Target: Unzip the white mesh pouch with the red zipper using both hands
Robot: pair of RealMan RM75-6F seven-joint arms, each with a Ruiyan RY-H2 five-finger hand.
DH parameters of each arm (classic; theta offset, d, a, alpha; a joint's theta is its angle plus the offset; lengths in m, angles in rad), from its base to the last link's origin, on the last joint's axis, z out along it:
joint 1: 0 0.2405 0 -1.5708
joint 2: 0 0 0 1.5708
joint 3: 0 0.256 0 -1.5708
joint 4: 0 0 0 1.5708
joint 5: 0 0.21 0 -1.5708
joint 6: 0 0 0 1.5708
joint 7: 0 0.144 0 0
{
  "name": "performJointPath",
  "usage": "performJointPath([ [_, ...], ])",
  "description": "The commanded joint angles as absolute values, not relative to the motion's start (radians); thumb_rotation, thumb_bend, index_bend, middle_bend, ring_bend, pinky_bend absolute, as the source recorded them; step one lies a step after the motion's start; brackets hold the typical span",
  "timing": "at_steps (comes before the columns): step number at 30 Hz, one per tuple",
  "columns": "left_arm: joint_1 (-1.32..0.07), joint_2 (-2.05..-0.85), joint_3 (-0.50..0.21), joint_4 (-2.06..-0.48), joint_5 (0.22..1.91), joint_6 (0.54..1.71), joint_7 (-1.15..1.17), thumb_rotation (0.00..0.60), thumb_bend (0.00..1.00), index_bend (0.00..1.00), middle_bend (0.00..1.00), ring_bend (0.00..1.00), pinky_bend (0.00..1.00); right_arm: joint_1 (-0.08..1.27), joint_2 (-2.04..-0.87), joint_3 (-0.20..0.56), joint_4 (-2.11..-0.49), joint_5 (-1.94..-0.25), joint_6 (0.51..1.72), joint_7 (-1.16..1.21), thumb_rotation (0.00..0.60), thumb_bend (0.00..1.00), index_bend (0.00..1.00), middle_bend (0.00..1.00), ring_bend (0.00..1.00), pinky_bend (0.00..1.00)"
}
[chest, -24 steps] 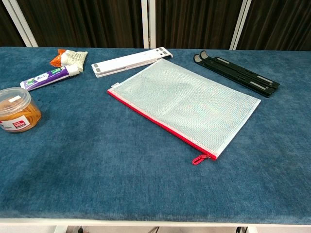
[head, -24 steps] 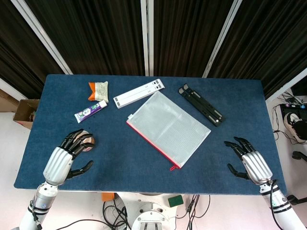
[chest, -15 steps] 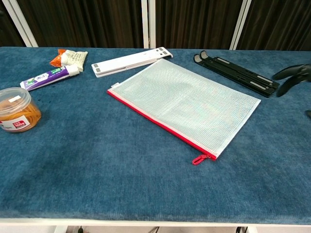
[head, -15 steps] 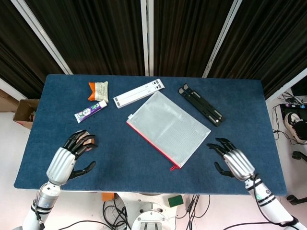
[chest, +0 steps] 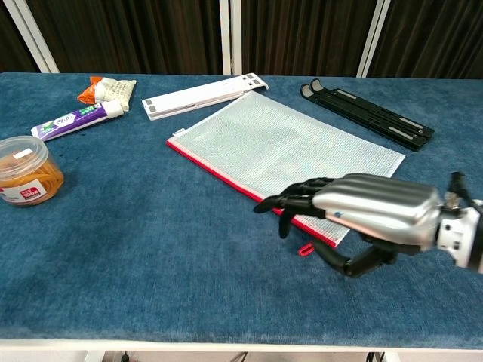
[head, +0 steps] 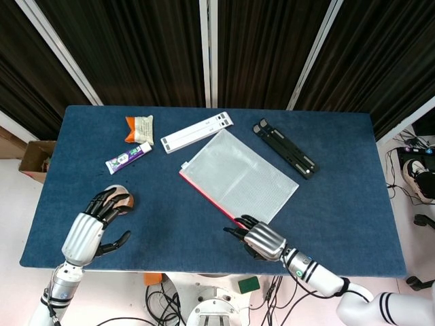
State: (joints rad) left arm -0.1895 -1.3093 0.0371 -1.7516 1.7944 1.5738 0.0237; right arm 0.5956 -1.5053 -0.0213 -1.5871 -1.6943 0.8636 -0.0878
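The white mesh pouch [head: 236, 178] [chest: 290, 150] lies flat mid-table, its red zipper [head: 206, 197] [chest: 219, 172] along the near-left edge. The red pull tab [chest: 306, 249] peeks out below my right hand in the chest view; the head view hides it. My right hand [head: 256, 240] [chest: 362, 213] hovers over the pouch's near corner, fingers apart and pointing left, holding nothing. My left hand [head: 92, 226] stays at the table's front left, fingers loosely spread and empty, next to a small tub; the chest view does not show it.
A tub of rubber bands [chest: 26, 171] [head: 126, 198] sits front left. A toothpaste tube [head: 128, 157] [chest: 77, 120], an orange-white packet [head: 138, 126] [chest: 107, 90], a white folded stand [head: 197, 132] [chest: 205, 95] and a black folded stand [head: 285, 147] [chest: 367, 113] lie along the back.
My right hand has swept left from the table's right side to above the pouch's near corner, now covering the pull tab in the head view. The left hand has barely moved.
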Motion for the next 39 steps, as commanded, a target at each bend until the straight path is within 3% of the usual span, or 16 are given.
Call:
performJointPath([
  [1,-0.187,-1.31,0.039,-1.749,1.796,1.577,0.019,0.6,0.27,0.34,0.19,0.07,0.13,0.602,-1.521,-0.014,-1.559,-1.668,0.855,-0.144,0.6,0.7,0.09,0.31,0.06,0.14],
  [15,-0.209,-1.323,0.036,-1.723,1.793,1.528,0.0,0.6,0.27,0.34,0.19,0.07,0.13,0.58,-1.458,0.031,-1.535,-1.511,0.886,-0.212,0.6,0.69,0.09,0.31,0.06,0.14],
  [22,-0.307,-1.346,0.027,-1.688,1.761,1.35,-0.022,0.6,0.26,0.35,0.19,0.07,0.13,0.519,-1.4,0.012,-1.535,-1.686,1.156,0.114,0.6,0.68,0.11,0.35,0.08,0.14],
  [29,-0.464,-1.461,-0.016,-1.609,1.779,1.168,-0.025,0.6,0.25,0.37,0.19,0.07,0.13,0.392,-1.298,0.019,-1.499,-1.687,1.413,0.222,0.6,0.67,0.16,0.38,0.11,0.14],
  [39,-0.714,-1.717,-0.117,-1.388,1.796,0.991,-0.02,0.6,0.27,0.41,0.18,0.05,0.12,0.294,-1.242,0.038,-1.492,-1.637,1.542,0.274,0.6,0.67,0.16,0.38,0.11,0.14],
])
